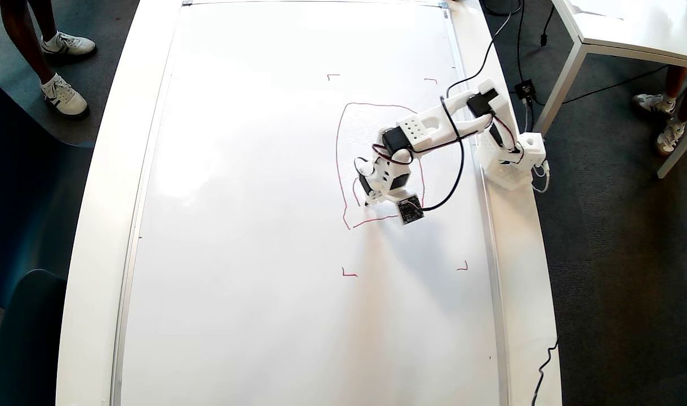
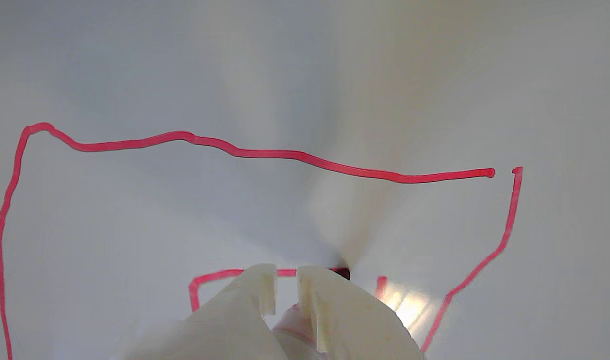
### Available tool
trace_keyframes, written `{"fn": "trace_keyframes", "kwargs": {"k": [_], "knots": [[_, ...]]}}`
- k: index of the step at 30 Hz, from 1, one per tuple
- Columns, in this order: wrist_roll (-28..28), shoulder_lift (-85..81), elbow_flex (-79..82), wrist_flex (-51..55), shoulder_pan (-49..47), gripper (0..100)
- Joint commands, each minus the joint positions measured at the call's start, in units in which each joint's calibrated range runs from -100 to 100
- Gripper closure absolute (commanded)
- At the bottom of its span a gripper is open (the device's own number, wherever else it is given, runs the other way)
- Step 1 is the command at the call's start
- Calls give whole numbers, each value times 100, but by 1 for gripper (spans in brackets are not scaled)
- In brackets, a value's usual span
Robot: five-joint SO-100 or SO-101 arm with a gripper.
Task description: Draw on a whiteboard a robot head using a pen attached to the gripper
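The whiteboard (image 1: 253,237) fills most of the overhead view. On it is the robot head (image 1: 338,163), a thin red rounded outline with a small gap at one corner (image 2: 502,172). Inside the outline (image 2: 284,154), a small red square (image 2: 192,290) is partly drawn. My white gripper (image 1: 372,196) hangs over the outline's lower part, pointing down at the board. In the wrist view the gripper (image 2: 286,272) is shut on the pen (image 2: 292,326), whose white barrel with a red band shows between the fingers (image 2: 257,292). The pen's dark tip (image 2: 343,273) touches the small square's line.
Small red corner marks (image 1: 349,273) frame the drawing area. The arm's white base (image 1: 512,160) sits on the board's right edge, with a black cable (image 1: 460,169) looping over the board. A white side table (image 1: 630,28) and people's feet (image 1: 67,96) are around the board.
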Motion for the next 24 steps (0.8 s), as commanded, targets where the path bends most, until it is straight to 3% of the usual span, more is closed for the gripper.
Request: {"fn": "trace_keyframes", "kwargs": {"k": [1, 6, 13, 24], "knots": [[19, -588, -671, 137, 284, 99], [389, -1318, -280, 502, 564, 99], [716, -2031, 1535, 580, 1440, 99], [979, -1729, 1590, 571, 2022, 99]]}}
